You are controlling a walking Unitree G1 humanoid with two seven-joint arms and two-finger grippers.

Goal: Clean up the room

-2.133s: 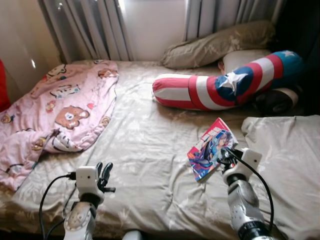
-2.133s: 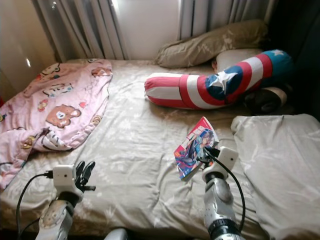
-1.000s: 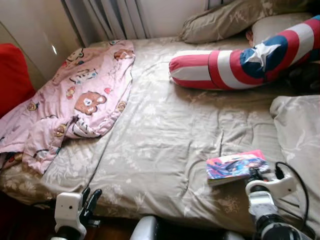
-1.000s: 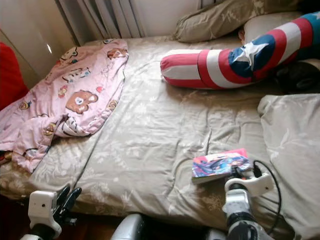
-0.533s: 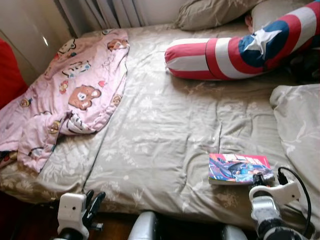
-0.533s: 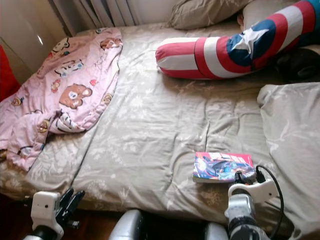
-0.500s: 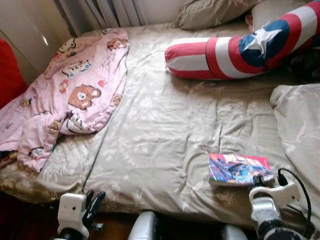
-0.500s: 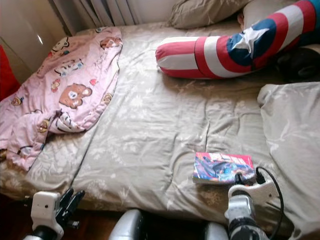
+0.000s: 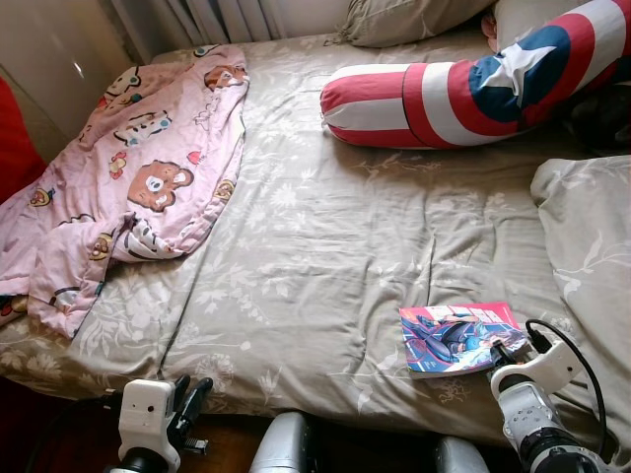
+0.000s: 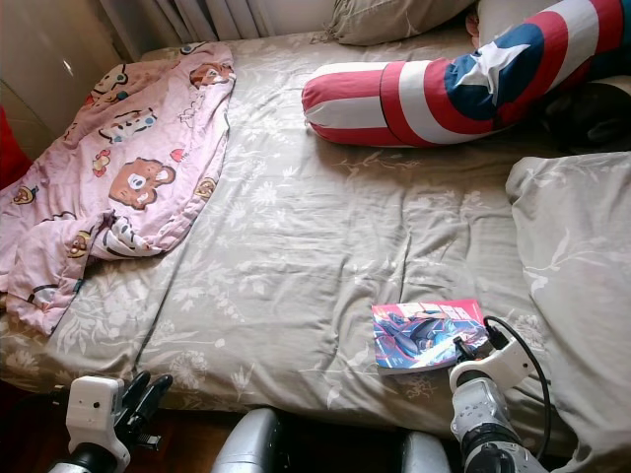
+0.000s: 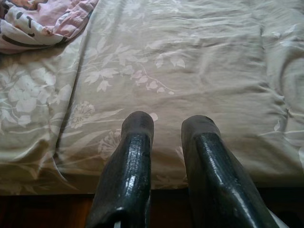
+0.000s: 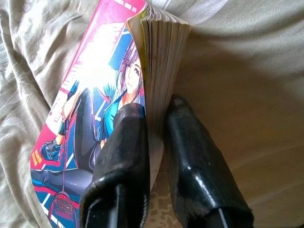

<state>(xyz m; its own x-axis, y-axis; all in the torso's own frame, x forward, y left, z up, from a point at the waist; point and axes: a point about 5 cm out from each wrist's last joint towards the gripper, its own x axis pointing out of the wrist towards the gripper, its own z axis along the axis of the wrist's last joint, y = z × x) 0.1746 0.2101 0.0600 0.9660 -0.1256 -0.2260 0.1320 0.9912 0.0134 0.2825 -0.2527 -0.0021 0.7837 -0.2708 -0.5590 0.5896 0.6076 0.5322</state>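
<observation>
Far to my left a red cushion (image 9: 12, 138) shows at the bed's edge, and next to it a pink blanket (image 9: 118, 168) printed with cartoon bears lies crumpled over the left side of the bed (image 9: 315, 246), one corner trailing toward the near edge. My left hand (image 9: 189, 402) hangs low in front of the bed's near edge, off the mattress; in its wrist view its two black fingers (image 11: 133, 161) stand a little apart with nothing between them, so it is released, pointing at the floral beige sheet (image 11: 190, 57) with a bit of the pink blanket in the far corner.

The middle of the bed is bare sheet with wrinkles. Toward the head lies a long bolster (image 9: 463, 84) striped red and white with a blue patch and a white star, and behind it a beige pillow (image 9: 404, 20).

Near the right front of the bed lies a manga paperback (image 9: 455, 337) with a pink and blue cover, flat on the sheet. My right hand (image 9: 501, 351) is at its near right corner; the wrist view shows one finger (image 12: 121, 156) over the cover and the other under the page block, so I am grasping the book (image 12: 104, 109) by its edge. A black cable (image 9: 572, 350) loops off my right wrist. Just right of the book a folded beige duvet (image 9: 587, 227) is heaped along the bed's right side
</observation>
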